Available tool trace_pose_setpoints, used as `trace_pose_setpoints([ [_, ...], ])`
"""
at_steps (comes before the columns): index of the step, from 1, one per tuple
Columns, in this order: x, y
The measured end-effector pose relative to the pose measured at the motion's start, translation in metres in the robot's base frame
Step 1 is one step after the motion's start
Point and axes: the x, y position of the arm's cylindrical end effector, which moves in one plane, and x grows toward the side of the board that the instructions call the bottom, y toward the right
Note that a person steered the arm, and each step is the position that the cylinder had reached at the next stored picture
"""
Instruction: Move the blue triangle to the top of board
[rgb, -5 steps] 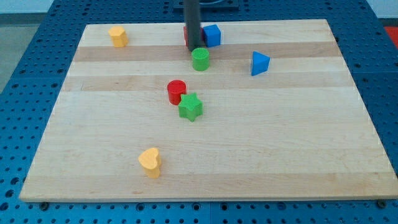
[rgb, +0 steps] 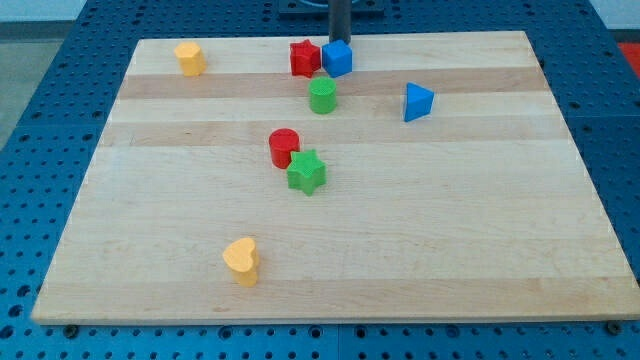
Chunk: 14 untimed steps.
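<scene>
**Kid:** Where is my tip (rgb: 339, 40) sitting right now?

**Helper:** You are looking at the dark rod coming down at the view's top. Its end is resting at the top edge of the board (rgb: 330, 250), just behind the blue cube (rgb: 338, 58). It looks like it is touching the cube or just beside it; you cannot tell which.

**Kid:** Is it holding anything?

**Helper:** No. It is only a straight rod, with no claws to open or close, so it is gripping nothing.

**Kid:** What is sitting next to the blue cube?

**Helper:** A red star-like block (rgb: 304, 58) is touching the cube on the view's left. A green cylinder (rgb: 322, 96) is standing just below them both.

**Kid:** And the blue triangle (rgb: 417, 102)?

**Helper:** It is lying toward the view's right, lower than the cube and well apart from my tip. It is sitting on the second pale strip of wood, a little way from the board's top edge.

**Kid:** What else are you seeing?

**Helper:** A red cylinder (rgb: 284, 147) is touching a green star (rgb: 307, 172) near the middle. A yellow block (rgb: 189, 58) is sitting at the top left. A yellow heart (rgb: 241, 260) is lying near the view's bottom.
</scene>
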Motion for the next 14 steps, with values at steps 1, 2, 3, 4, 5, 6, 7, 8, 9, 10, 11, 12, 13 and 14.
trace_pose_setpoints([
  [1,0.043,0.018],
  [2,0.060,0.031],
  [3,0.052,0.037],
  [4,0.043,0.034],
  [5,0.040,0.025],
  [6,0.036,-0.007],
  [7,0.067,-0.013],
  [8,0.087,0.007],
  [9,0.112,0.008],
  [10,0.135,0.051],
  [11,0.138,0.109],
  [12,0.141,0.141],
  [13,0.167,0.154],
  [14,0.144,0.163],
])
